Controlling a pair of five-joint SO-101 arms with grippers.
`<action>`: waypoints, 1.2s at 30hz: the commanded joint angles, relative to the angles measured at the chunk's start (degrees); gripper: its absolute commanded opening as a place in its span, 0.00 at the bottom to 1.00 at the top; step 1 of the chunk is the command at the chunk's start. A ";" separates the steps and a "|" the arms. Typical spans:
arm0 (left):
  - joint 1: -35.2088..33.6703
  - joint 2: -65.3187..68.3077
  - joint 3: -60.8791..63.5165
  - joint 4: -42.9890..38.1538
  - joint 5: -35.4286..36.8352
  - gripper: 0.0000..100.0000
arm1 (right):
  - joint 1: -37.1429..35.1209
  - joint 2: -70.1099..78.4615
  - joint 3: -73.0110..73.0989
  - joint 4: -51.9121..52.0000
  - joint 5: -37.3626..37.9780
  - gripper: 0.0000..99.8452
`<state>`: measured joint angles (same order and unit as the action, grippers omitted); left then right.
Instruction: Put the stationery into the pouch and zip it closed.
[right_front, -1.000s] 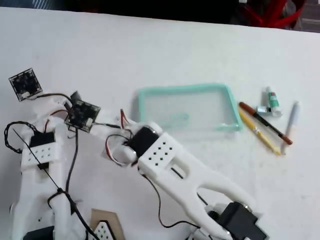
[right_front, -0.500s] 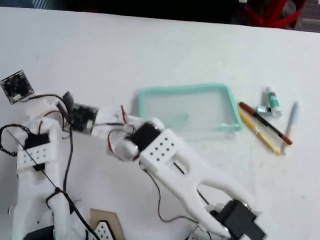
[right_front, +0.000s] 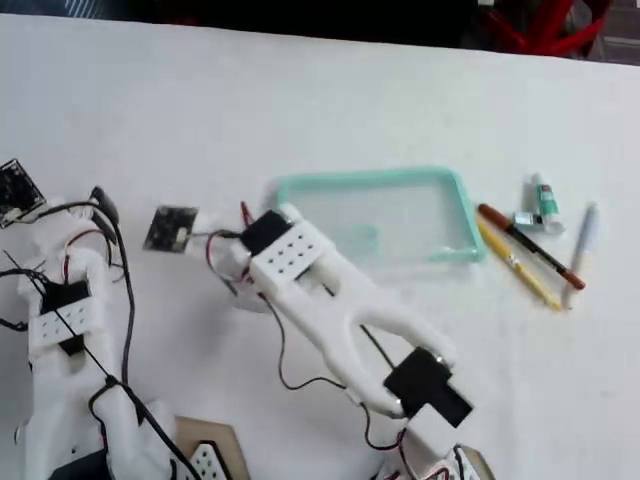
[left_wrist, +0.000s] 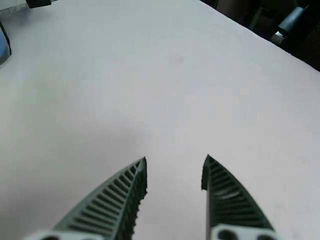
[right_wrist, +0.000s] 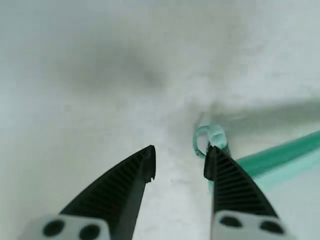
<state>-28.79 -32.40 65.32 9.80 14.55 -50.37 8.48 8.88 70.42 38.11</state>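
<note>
A clear pouch (right_front: 370, 215) with a teal rim lies flat at mid-table. To its right lie the stationery: a brown pen (right_front: 530, 245), a yellow pencil (right_front: 515, 262), a white pen (right_front: 585, 235) and a small green tube (right_front: 543, 198). My right arm (right_front: 330, 300) slants from the near edge up to the pouch's left end. My right gripper (right_wrist: 181, 149) is open just above the table, with the teal zip pull (right_wrist: 207, 140) touching or just beside one fingertip and the pouch's teal edge (right_wrist: 280, 155) running off behind it. My left gripper (left_wrist: 175, 159) is open over bare table.
My left arm (right_front: 60, 310) stands at the table's left side with loose cables. A cardboard scrap (right_front: 215, 440) lies at the near edge. Beyond the far table edge are dark shapes and a red frame (right_front: 545, 25).
The right arm has swung round, its wrist now at the pouch's left corner. The left arm and its camera board have shifted left, away from the pouch.
</note>
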 joint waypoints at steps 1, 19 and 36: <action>-1.10 -0.40 -0.18 -1.49 0.44 0.18 | -2.86 0.31 -2.37 -1.98 1.05 0.17; -1.01 -0.04 -0.35 -1.58 0.44 0.18 | -1.54 4.09 -2.64 1.71 15.38 0.17; -0.92 -0.04 -0.18 -2.73 0.26 0.18 | 9.54 12.70 -11.16 1.98 24.79 0.29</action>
<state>-30.37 -32.40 65.32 9.54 14.64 -44.13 20.53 2.73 70.51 61.23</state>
